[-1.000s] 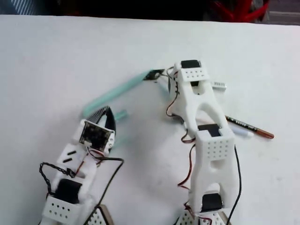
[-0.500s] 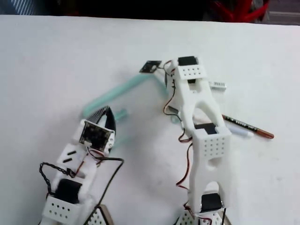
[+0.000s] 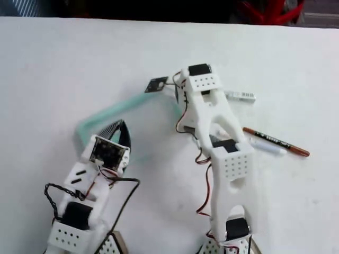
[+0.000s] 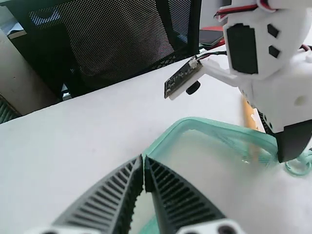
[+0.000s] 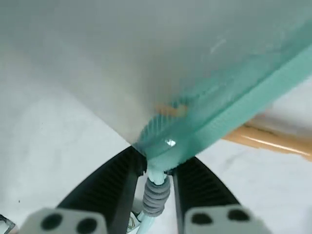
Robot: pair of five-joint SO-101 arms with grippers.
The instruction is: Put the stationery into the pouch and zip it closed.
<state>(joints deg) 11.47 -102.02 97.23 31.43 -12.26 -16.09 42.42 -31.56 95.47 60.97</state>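
The pouch is see-through with a teal zip rim and lies between the two arms. My left gripper is shut on its near rim, and in the left wrist view the fingertips meet right at the teal edge. My right arm stands over the pouch's far corner. The right gripper is shut on the teal zipper pull with its grey cord bead. An orange pencil shows through the pouch.
On the table to the right of the right arm lie a brown pencil, a white pen and a small white item with a barcode. Behind the table stands a black mesh chair.
My right arm has swung left, taking the pouch's far corner with it. The teal rim has shifted left and bulges out past the left gripper. The left arm has kept still.
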